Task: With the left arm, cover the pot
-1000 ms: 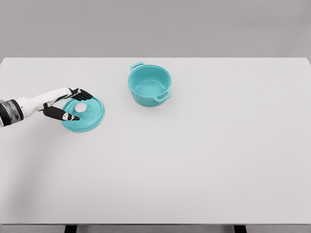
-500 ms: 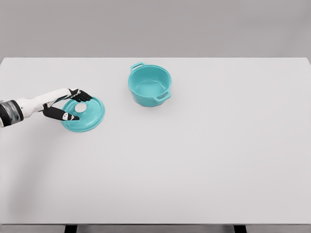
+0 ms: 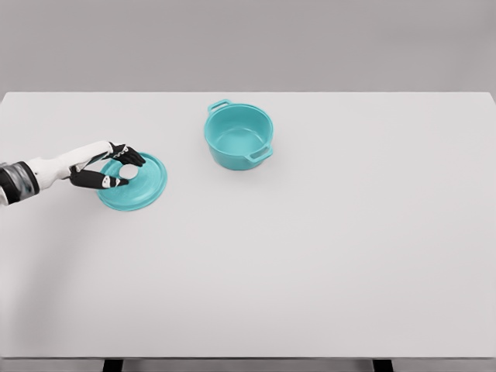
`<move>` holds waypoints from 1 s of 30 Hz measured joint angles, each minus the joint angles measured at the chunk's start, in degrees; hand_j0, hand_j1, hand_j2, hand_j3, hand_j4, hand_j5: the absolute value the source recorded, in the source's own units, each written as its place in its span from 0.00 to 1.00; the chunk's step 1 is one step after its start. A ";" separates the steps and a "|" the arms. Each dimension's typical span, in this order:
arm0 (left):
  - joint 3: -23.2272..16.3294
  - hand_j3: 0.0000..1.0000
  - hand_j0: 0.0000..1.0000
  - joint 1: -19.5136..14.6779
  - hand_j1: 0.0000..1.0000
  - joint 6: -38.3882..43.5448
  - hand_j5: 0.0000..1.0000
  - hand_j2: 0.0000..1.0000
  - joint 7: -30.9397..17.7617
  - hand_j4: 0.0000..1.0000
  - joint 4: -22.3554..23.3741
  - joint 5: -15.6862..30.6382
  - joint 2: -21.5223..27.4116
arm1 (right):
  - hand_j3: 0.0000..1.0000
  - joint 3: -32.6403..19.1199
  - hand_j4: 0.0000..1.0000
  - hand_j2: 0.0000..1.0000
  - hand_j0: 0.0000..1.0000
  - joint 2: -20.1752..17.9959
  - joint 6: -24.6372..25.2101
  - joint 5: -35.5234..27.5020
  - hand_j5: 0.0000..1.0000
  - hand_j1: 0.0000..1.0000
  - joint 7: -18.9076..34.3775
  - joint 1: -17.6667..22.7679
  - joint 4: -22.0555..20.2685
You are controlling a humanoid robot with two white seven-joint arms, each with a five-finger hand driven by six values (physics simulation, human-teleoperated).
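Observation:
A teal lid with a white knob lies flat on the white table at the left. My left hand reaches in from the left edge, thumb below the knob and black fingers above it, pinched around the knob. The open teal pot, with two side handles, stands upright further back and to the right of the lid, well apart from the hand. The right arm does not show.
The table's far edge runs just behind the pot against a grey wall. Its near edge lies along the bottom of the picture.
The thumb and fingers have drawn together around the lid's knob. The lid and the pot have not visibly moved.

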 measured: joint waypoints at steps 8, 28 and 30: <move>-0.34 0.60 0.60 0.00 0.60 -0.02 0.60 0.60 0.18 0.60 0.09 0.51 -0.08 | 1.00 0.00 1.00 1.00 1.00 0.00 0.01 0.00 1.00 1.00 0.00 0.00 0.00; -0.79 0.55 0.55 -0.26 0.55 -0.94 0.55 0.55 -0.11 0.55 -1.49 -1.31 -0.97 | 1.00 0.00 1.00 1.00 1.00 0.00 0.00 0.00 1.00 1.00 0.00 0.09 0.00; -0.83 0.55 0.55 -0.79 0.55 -1.03 0.55 0.55 -0.28 0.55 -2.52 -1.47 -1.00 | 1.00 0.00 1.00 1.00 1.00 0.00 0.01 0.01 1.00 1.00 0.00 0.09 0.01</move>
